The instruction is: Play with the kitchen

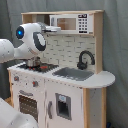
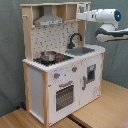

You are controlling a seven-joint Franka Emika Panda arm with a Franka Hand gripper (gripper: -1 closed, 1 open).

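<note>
Second exterior view: gripper reaches the kitchen's upper cabinet.

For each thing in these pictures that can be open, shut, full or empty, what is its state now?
Oven door: shut.
Lower cabinet door: shut.
Microwave door: shut.
Sink: empty, no water visible.
Faucet: upright, nothing running.
Pot: standing on the stove, no lid.
Gripper: at the upper cabinet, mostly hidden.
</note>
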